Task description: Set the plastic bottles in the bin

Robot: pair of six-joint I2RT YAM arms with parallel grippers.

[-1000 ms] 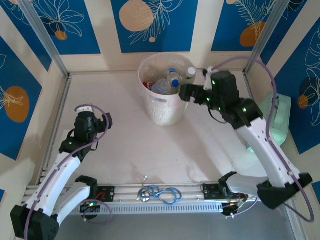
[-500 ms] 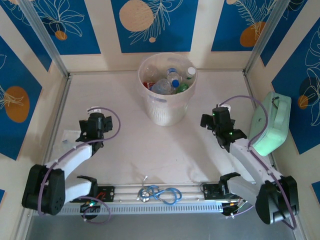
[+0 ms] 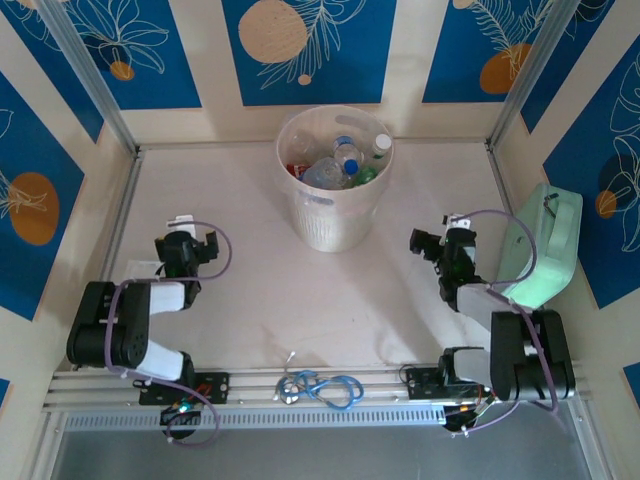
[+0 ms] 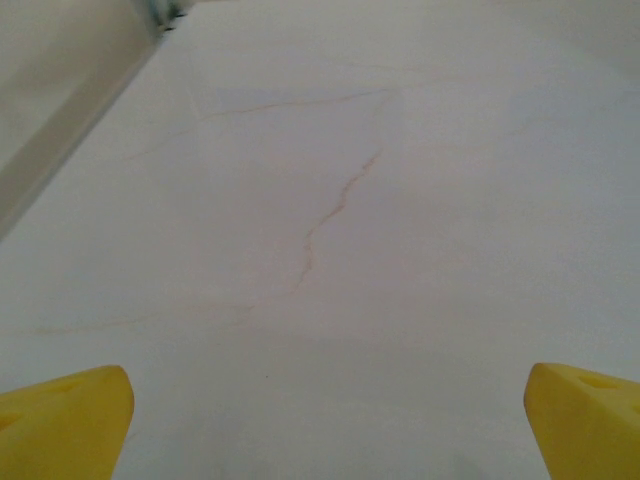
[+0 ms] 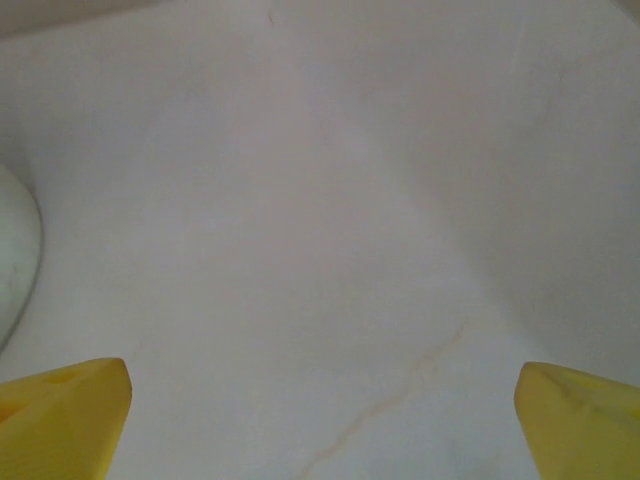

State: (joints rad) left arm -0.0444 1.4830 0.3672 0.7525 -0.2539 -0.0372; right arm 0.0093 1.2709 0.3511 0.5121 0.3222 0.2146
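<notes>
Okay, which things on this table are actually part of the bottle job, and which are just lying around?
Part of the job:
- plastic bottles, already piled inside the bin
- bin, standing at the far middle of the table

Just lying about:
- mint-green case, at the right edge
- blue cable loop, on the near rail between the arm bases

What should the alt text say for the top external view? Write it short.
A cream-white bin at the far middle of the table holds a heap of plastic bottles. Both arms sit folded near their bases, left gripper and right gripper open and empty.
</notes>
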